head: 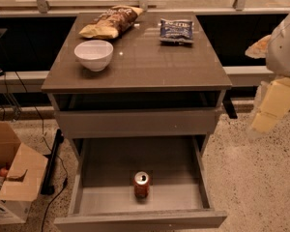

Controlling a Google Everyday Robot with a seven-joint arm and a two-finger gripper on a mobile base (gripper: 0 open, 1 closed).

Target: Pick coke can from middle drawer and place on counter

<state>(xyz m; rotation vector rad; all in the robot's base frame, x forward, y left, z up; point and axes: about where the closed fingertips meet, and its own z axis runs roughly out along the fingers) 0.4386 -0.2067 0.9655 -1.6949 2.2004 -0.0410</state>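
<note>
The coke can (141,185) stands upright on the floor of the open middle drawer (92,204), near the drawer's front panel and about in the middle. The drawer is pulled out below the counter (145,62). My gripper (272,106) hangs at the right edge of the view, beside the cabinet's right side, above the floor. It is well to the right of the can and higher than it, and it holds nothing that I can see.
On the counter are a white bowl (94,54), a chip bag (111,21) and a dark snack packet (176,30). The drawer above (135,122) is slightly pulled out. An open cardboard box (12,178) and cables lie on the floor at the left.
</note>
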